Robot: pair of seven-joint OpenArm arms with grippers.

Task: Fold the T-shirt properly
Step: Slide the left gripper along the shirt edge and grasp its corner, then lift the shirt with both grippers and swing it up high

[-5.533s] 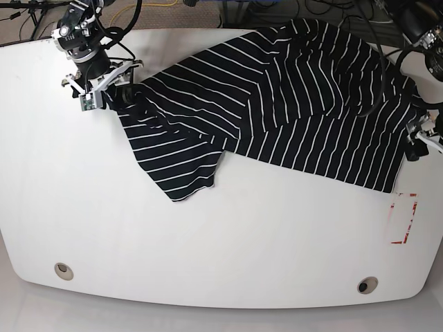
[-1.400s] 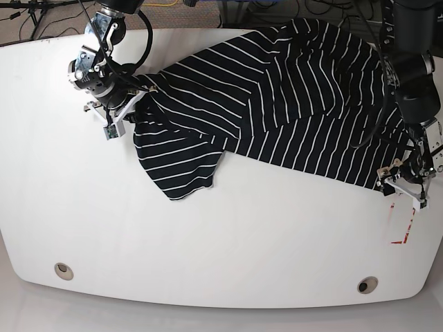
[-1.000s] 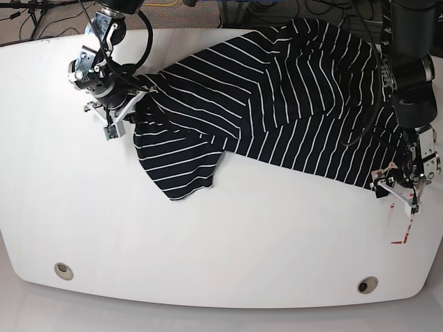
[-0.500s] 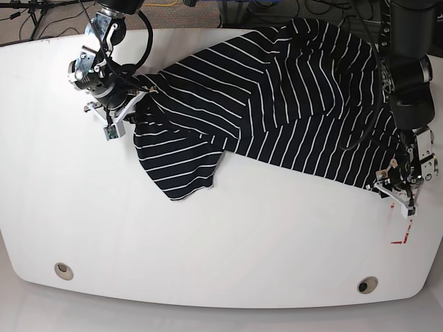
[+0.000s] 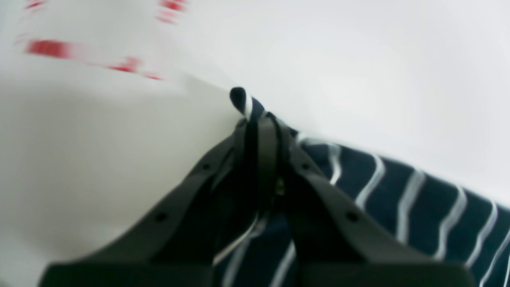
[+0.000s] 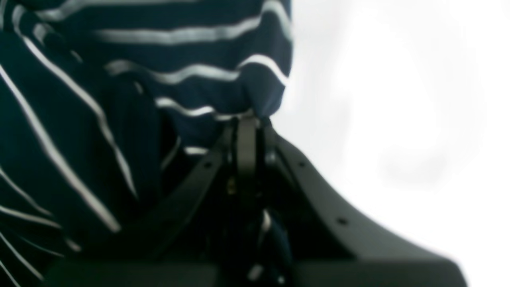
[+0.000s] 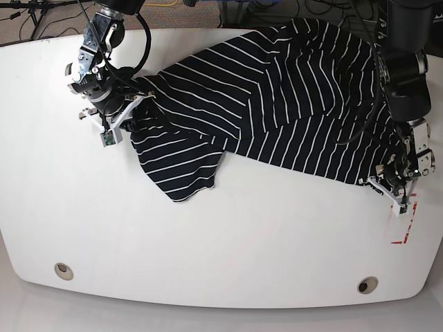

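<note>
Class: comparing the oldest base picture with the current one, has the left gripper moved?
Yes. The left gripper has moved down the table's right edge toward the red marks, now pinching the T-shirt corner.

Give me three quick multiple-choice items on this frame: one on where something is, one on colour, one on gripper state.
1. Where does the left gripper hold the T-shirt?
A. collar
B. corner by the red marks
C. middle

2. What colour are the shirt's stripes?
A. white
B. yellow
C. red

3. What state is the right gripper in?
A. wide open above the table
B. shut on nothing
C. shut on the shirt

Answers: 1 B, the left wrist view shows a fabric tip pinched beside the red marks. 2 A, thin white lines on dark cloth. 3 C, the right wrist view shows striped fabric clamped in its jaws.
</note>
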